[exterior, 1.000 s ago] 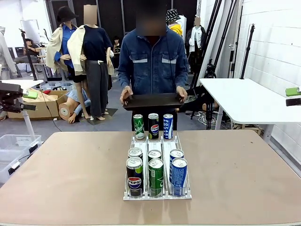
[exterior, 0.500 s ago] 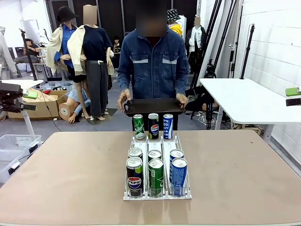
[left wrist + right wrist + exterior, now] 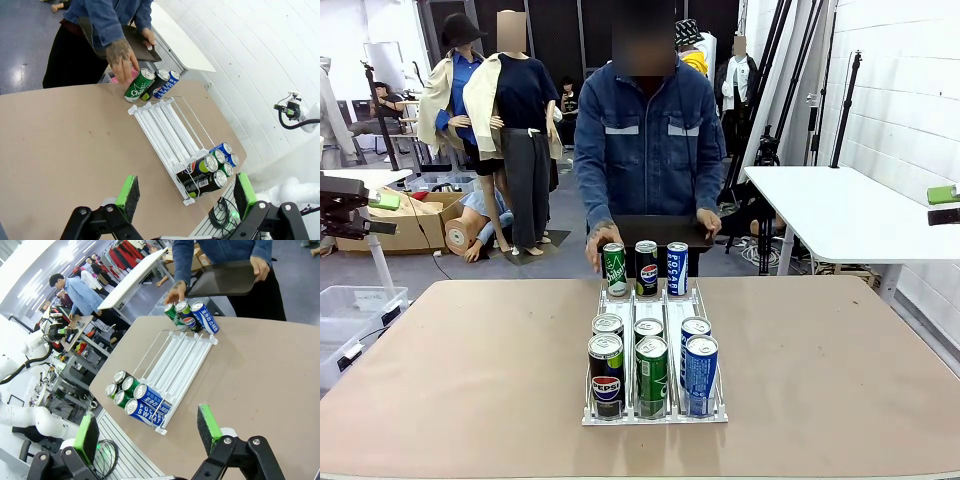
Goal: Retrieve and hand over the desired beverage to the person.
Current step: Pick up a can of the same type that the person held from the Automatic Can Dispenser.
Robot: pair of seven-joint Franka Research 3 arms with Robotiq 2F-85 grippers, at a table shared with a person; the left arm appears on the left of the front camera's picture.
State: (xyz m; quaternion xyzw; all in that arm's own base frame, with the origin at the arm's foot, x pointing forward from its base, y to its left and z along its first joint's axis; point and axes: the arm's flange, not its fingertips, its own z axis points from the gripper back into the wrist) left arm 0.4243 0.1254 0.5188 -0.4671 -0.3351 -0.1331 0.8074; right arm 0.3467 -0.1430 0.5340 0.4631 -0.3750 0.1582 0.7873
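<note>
the person (image 3: 645, 140) stood at the far edge of the table (image 3: 450, 370), facing the robot, in a blue denim jacket. one hand (image 3: 707, 220) held a dark flat tray (image 3: 660, 230) at waist height, above the table's far edge. the reaching hand (image 3: 596, 243) was lowered to the green can (image 3: 614, 270), fingers just behind its top; could not tell if they touched it.

a clear three-lane rack (image 3: 650, 305) lay mid-table, its lanes running from the robot's side toward the person. at the far end stood three upright cans in a row: the green can on the robot's left, a black pepsi can (image 3: 646, 268) in the middle, a blue pocari can (image 3: 677, 268) on the right. the near end held six more cans (image 3: 651, 365) in two rows, with the green and pepsi lanes swapped. the middle stretch of the lanes was bare.

left gripper (image 3: 186, 196) hung high over the near side of the table, jaws spread wide, green pads (image 3: 127, 197) well apart, nothing between them. right gripper (image 3: 147, 432) was likewise raised, jaws wide and holding nothing, looking down at the rack from the other side.
</note>
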